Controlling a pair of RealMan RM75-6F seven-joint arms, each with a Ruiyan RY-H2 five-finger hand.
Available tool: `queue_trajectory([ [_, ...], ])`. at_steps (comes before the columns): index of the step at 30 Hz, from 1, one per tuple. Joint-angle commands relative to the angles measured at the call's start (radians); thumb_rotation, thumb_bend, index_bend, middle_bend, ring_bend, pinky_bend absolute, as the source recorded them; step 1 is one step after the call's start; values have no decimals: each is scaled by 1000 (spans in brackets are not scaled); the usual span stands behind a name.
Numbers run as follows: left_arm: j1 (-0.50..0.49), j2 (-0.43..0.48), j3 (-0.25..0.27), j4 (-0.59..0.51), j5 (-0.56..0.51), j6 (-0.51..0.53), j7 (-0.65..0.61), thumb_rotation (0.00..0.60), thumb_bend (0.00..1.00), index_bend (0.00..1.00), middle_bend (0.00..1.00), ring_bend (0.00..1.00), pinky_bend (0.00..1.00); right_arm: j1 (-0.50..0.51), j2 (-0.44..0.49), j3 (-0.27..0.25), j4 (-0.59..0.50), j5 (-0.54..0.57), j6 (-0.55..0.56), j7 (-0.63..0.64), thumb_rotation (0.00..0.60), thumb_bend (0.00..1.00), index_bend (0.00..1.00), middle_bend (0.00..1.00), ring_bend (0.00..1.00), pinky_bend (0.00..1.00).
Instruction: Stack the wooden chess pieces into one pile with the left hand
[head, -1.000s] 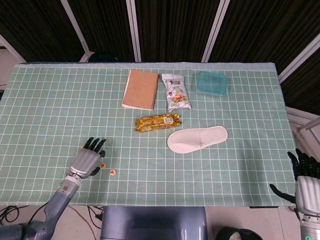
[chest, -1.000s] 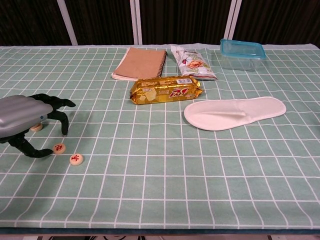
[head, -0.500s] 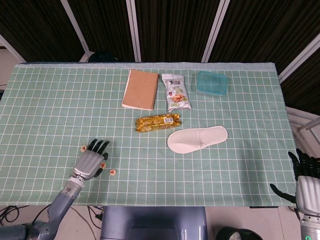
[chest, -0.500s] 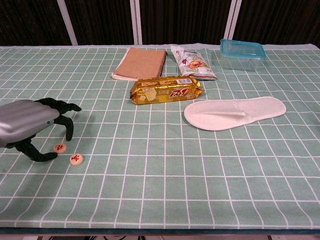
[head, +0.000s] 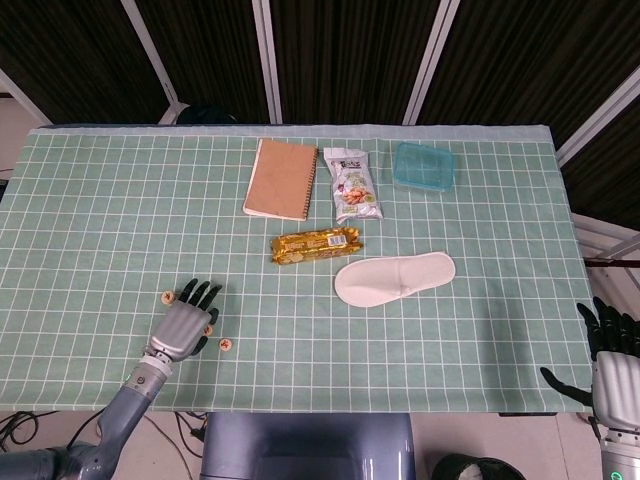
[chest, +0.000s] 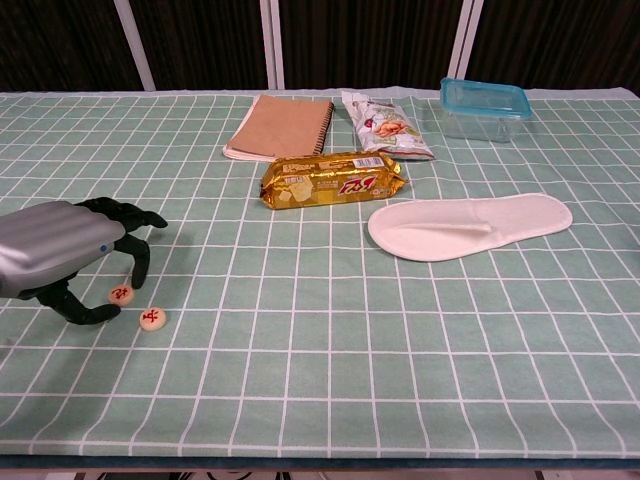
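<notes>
Three round wooden chess pieces with red marks lie near the table's front left. One piece (chest: 121, 294) sits between the thumb and curved fingers of my left hand (chest: 60, 255), which arches over it without lifting it. A second piece (chest: 152, 319) lies just right of the hand, also seen as the disc (head: 227, 346) in the head view. The third piece (head: 168, 296) rests beside the fingertips on the far left; the chest view hides it behind the hand. My right hand (head: 612, 345) hangs off the table's right edge, fingers spread and holding nothing.
On the green grid cloth (head: 450, 340) lie a brown notebook (head: 280, 178), a snack bag (head: 352, 185), a blue lidded box (head: 423, 165), a gold packet (head: 316, 244) and a white slipper (head: 395, 277), all in the middle and back.
My left hand has shifted slightly right and toward the front edge, uncovering the far-left piece in the head view. Its fingers now straddle the middle piece. The right hand has not moved.
</notes>
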Motion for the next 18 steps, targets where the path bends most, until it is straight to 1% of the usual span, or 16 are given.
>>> queue_trajectory([
  [1,1,2,-2,-2,-6,1,-1,600,311,490,64,0,0,0,0,0,-1,2,-1,0,600,204,94,31,0,0],
  [18,3,29,-14,-12,-13,17,-5,600,317,505,66,0,0,0,2,0,-6,7,-5,-3,600,205,94,31,0,0],
])
